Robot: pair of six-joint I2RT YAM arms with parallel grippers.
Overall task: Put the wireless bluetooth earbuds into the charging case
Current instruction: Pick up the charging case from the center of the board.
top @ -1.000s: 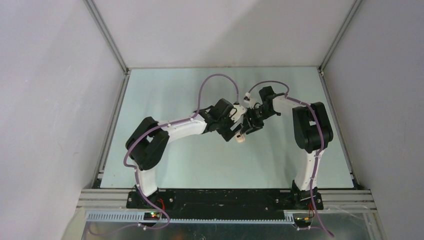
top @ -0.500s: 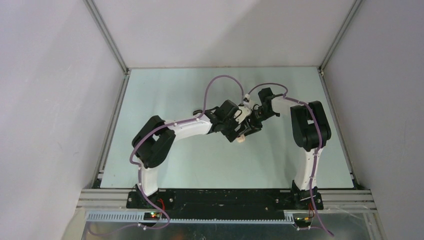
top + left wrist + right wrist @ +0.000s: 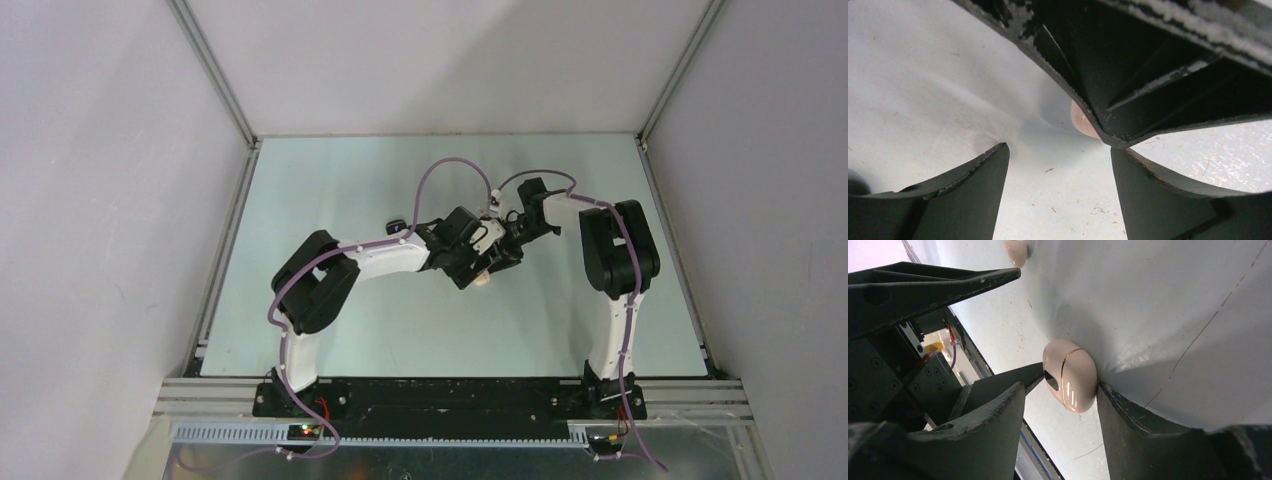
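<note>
The right hand (image 3: 1060, 386) has its fingers apart around the closed beige charging case (image 3: 1073, 377). The case touches one finger and stands near the middle of the counter (image 3: 1173, 300). The left hand (image 3: 1059, 148) also has its fingers apart and holds nothing. A small beige piece (image 3: 1015, 251), perhaps an earbud, lies apart from the case. No earbud seems inserted yet. Opening the case and the insertion itself appear left to do.

The left arm (image 3: 385, 257) and right arm (image 3: 612, 330) pair white tubular links with bulky black joint housings. A purple cable (image 3: 440, 168) loops along each. Both stand on a black base plate (image 3: 450, 395) with red wires (image 3: 322, 408) at lower left. One of the right gripper's fingers is matte black with chipped, whitish edges. At the right wrist view's left is a black block (image 3: 878, 385) with screws.
</note>
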